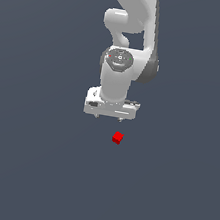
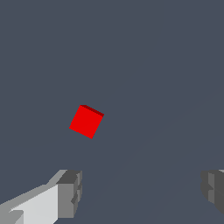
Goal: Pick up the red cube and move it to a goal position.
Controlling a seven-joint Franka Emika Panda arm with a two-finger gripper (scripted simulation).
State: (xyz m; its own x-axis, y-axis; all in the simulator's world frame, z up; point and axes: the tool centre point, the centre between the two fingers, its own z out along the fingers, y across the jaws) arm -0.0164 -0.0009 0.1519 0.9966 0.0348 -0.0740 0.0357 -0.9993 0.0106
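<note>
The red cube (image 1: 118, 138) is small, plain and bright red. It lies on the dark grey floor, turned at an angle. In the exterior view it sits just below the white gripper (image 1: 108, 118), slightly toward the exterior view's right. The gripper hangs above the floor, apart from the cube. In the wrist view the cube (image 2: 86, 121) shows beyond the two grey fingertips (image 2: 70, 192), which stand wide apart with nothing between them. The gripper (image 2: 142, 190) is open and empty.
The white arm (image 1: 128, 34) rises behind the gripper toward the top of the exterior view. The flat dark grey floor (image 1: 32, 160) is all around.
</note>
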